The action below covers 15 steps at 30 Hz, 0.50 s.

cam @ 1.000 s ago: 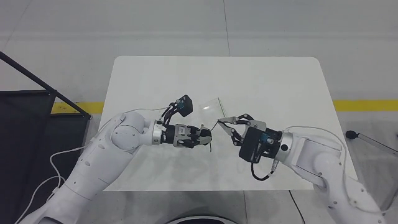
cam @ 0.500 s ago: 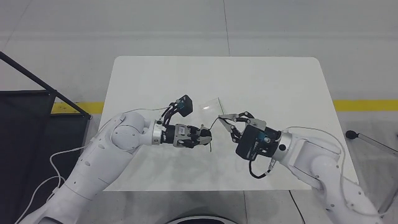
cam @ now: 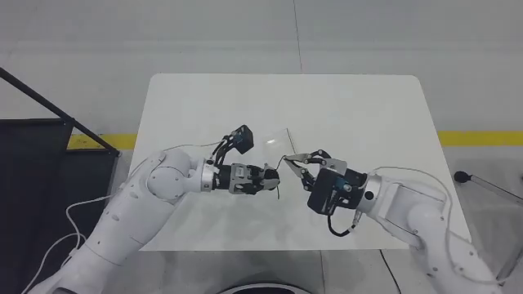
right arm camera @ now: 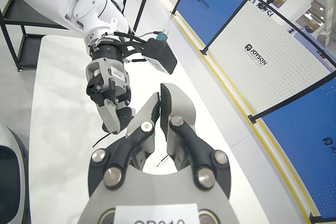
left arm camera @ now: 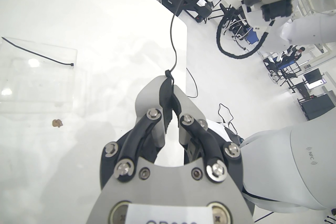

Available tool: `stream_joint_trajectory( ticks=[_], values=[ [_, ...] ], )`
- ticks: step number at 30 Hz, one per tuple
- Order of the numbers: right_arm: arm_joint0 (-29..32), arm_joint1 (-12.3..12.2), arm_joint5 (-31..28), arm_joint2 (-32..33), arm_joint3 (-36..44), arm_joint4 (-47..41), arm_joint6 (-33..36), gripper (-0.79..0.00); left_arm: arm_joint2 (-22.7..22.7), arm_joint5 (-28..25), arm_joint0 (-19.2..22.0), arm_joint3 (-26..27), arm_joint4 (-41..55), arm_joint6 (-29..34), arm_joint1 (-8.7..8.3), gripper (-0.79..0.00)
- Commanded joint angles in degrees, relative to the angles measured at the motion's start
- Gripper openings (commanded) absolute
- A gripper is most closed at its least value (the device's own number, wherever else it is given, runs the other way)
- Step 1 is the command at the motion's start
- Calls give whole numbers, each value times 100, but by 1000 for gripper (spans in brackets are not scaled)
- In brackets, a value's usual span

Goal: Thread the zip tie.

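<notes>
Fingers, top view: left gripper (cam: 273, 182) and right gripper (cam: 287, 160) both clenched on the thin black plastic zip tie (cam: 279, 171), centre of frame, over the white rectangular table (cam: 368, 106).
Left wrist view: left gripper's fingertips (left arm camera: 165, 88) pinch the zip tie; its strap runs on to the right gripper.
Right wrist view: right gripper's fingers (right arm camera: 166, 99) pressed together; a loose strap end hangs beneath the left gripper.

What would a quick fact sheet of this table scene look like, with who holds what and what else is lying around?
Left end effector: shut on the zip tie, near its head end
Right end effector: shut on the same tie's other end
Zip tie: runs between the two, held above the table
Threaded: cannot tell
Lying by: a second zip tie on a clear sheet; a small brown scrap on the table beside the sheet
</notes>
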<state>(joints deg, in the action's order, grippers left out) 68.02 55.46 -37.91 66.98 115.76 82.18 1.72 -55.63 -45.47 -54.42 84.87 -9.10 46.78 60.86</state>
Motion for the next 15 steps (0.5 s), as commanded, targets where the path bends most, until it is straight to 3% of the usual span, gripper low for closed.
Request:
stream_joint_trajectory(
  ticks=[1,15],
  values=[
    [-13,3,-57,-15,-5,34,-7,-785,-14,22,-14,1,16,-53,-4,-785],
    [-166,13,-631,-187,12,370,85,-785,-83,179,-53,-28,158,-297,-19,-785]
  ],
)
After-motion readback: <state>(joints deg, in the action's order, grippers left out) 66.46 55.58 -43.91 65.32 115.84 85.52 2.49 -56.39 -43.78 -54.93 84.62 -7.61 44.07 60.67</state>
